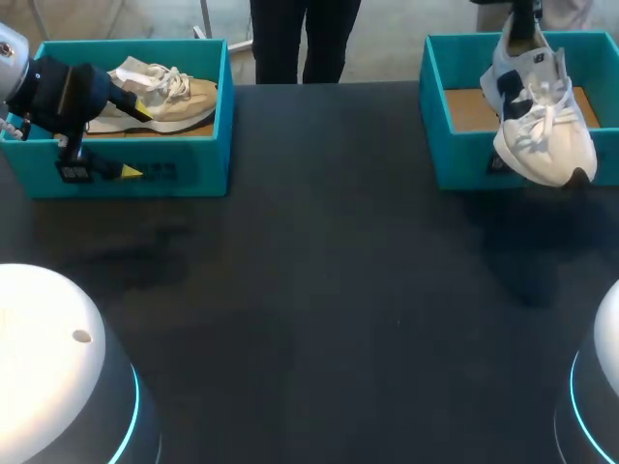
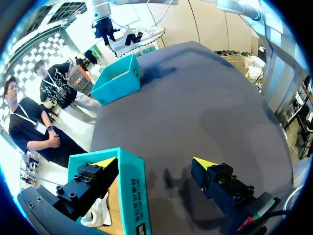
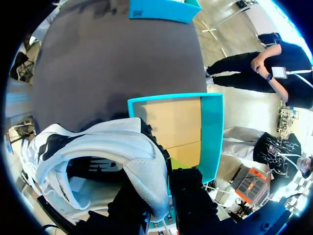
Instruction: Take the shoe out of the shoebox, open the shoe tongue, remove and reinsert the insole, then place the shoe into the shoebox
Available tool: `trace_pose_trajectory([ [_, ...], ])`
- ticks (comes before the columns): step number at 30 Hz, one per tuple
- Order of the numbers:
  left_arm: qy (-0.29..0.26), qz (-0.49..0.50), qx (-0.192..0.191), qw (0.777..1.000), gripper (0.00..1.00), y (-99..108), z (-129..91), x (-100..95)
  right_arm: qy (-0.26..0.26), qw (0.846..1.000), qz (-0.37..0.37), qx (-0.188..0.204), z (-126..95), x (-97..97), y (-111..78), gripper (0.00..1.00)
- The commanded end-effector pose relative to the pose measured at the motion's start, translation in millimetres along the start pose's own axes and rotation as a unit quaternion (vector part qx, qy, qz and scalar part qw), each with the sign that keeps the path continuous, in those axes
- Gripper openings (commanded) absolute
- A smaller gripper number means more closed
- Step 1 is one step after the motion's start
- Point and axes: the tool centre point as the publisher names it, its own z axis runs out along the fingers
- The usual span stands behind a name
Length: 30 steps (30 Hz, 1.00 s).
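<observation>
Dark and matte, the table (image 1: 309, 290) in the head view carries two teal shoeboxes, and I count two shoes and two pincers. The left pincer (image 1: 135, 140) stands at the front wall of the left shoebox (image 1: 184, 169), and the beige shoe (image 1: 179, 97) lies inside this box, just behind the pincer. The right pincer (image 1: 524, 27) is above the right shoebox (image 1: 455, 159). Under it hangs the white shoe (image 1: 542, 126), toe down, and its toe comes in front of the near wall of the box.

From the left wrist view, the left pincer (image 2: 154, 162) is released, with its two yellow tips wide apart. One finger is over the inside of the left shoebox (image 2: 132, 191) and the other is over the bare table (image 2: 195, 98), so the box wall stands between them. I cannot see either finger touching the wall. A bit of pale lace or cloth shows in the box, under the inner finger. Far ahead of the pincer are the right shoebox (image 2: 117, 81) and the white shoe (image 2: 137, 39), which the right pincer (image 2: 105, 32) holds up above it.

From the right wrist view, the right pincer (image 3: 164, 196) is clenched on the heel rim of the white shoe (image 3: 112, 147), with one finger on each side of the rim. The shoe's opening and dark inside are beside the pincer. Below and ahead of it is the right shoebox (image 3: 210, 137) with its brown cardboard floor. Well ahead, at the far side of the table, is the left shoebox (image 3: 161, 10).
</observation>
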Motion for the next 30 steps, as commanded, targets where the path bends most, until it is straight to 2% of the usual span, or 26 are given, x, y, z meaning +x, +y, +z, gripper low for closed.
trace_pose_trajectory([
  [1, 0.000, 0.000, -0.001, 1.000, 1.00, -0.5, -0.5, 0.6, 0.007, 1.000, 0.008, 0.007, 3.8, -8.4, -11.6, 0.00],
  [9, 0.000, 0.000, -0.001, 1.000, 1.00, -0.5, -0.5, 0.6, 0.022, 0.999, 0.024, 0.021, 19.8, -34.5, -47.2, 0.00],
  [21, 0.000, 0.000, -0.001, 1.000, 1.00, -0.5, -0.5, 0.6, 0.045, 0.993, 0.102, 0.034, 50.2, -73.7, -119.3, 0.00],
  [30, 0.000, 0.000, -0.001, 1.000, 1.00, -0.5, -0.5, 0.6, 0.057, 0.987, 0.139, 0.060, 73.2, -90.8, -154.6, 0.00],
])
